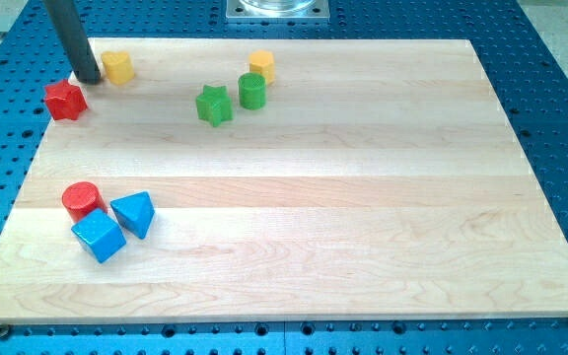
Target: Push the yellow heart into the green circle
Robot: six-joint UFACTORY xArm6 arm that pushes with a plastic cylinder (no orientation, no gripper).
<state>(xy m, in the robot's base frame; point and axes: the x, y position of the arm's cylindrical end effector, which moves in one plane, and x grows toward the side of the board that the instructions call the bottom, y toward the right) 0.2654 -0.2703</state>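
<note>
My tip (pixel 89 79) rests on the board near the view's top left corner. A yellow block (pixel 116 67), which looks like the heart, sits just to the tip's right, touching it or nearly so. The green circle (pixel 252 91) stands far to the right of it, in the top middle of the view. A second yellow block (pixel 261 65), hexagon-like, sits just above the green circle, close to it or touching.
A green star (pixel 214 105) lies just left of the green circle. A red star (pixel 65 100) lies just below-left of my tip. A red circle (pixel 81 200), a blue triangle (pixel 134 213) and a blue cube (pixel 98 236) cluster at the lower left. The wooden board (pixel 363 217) ends near the tip.
</note>
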